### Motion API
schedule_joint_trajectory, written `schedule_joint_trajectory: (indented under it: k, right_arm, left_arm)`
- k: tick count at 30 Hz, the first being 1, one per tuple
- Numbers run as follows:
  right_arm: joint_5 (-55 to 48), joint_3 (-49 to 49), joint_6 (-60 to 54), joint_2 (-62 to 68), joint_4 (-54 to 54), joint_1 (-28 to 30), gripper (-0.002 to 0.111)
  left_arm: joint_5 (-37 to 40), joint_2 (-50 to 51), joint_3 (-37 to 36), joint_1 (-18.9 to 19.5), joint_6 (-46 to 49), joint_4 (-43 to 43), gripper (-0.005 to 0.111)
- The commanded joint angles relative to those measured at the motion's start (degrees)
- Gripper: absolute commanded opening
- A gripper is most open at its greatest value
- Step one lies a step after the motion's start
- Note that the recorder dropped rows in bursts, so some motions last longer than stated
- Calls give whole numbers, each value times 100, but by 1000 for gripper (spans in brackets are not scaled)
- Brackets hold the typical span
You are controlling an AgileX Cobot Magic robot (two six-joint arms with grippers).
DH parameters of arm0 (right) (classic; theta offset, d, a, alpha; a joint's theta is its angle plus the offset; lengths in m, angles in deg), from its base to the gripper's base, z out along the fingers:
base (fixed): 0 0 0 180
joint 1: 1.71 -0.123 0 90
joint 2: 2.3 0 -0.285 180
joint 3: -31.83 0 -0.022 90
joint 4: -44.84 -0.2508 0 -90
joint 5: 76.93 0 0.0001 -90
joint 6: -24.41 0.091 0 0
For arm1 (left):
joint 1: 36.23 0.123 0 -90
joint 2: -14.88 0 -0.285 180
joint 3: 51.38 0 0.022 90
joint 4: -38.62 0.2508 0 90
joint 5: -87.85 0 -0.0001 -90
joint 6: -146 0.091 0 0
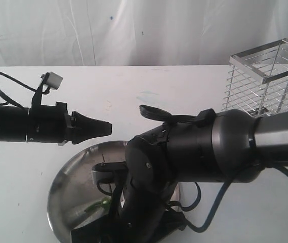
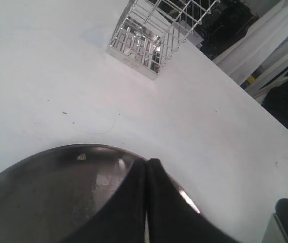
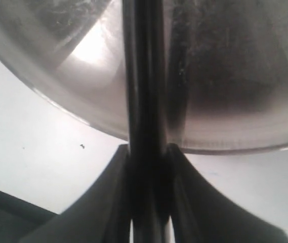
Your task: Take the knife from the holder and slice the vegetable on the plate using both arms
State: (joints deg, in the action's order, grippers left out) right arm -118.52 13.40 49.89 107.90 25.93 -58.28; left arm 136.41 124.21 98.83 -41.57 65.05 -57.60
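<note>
Nearest the camera, the right gripper [image 3: 146, 202] clamps the slim dark knife [image 3: 145, 76] over the shiny round steel plate [image 1: 65, 187], where a green vegetable [image 1: 97, 205] lies. Beyond, the empty left gripper [image 1: 103, 128] hovers pinched together; farthest stands the chrome wire-grid holder [image 1: 268, 76].

Exterior view: raised, facing a white curtain, bench filling the frame, right arm close at lower right. Left wrist view: angled down over the plate [image 2: 42, 182] toward the holder [image 2: 154, 30] at top. Right wrist view: very close above the plate rim [image 3: 83, 109]. Plate shared by all three.
</note>
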Motion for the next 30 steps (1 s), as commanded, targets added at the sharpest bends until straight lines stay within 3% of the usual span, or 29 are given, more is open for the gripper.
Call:
schedule_joint_trajectory:
  k: [1, 13, 30]
  right_arm:
    - [-124, -22, -3, 33, 72, -6, 0]
    - [-337, -22, -370, 115, 72, -6, 0]
    - [-223, -22, -429, 115, 72, -6, 0]
  left_arm:
    - [318, -14, -5, -3, 125, 38, 0]
    - [186, 689, -5, -3, 77, 384, 0]
    - [99, 714, -5, -3, 77, 374, 0]
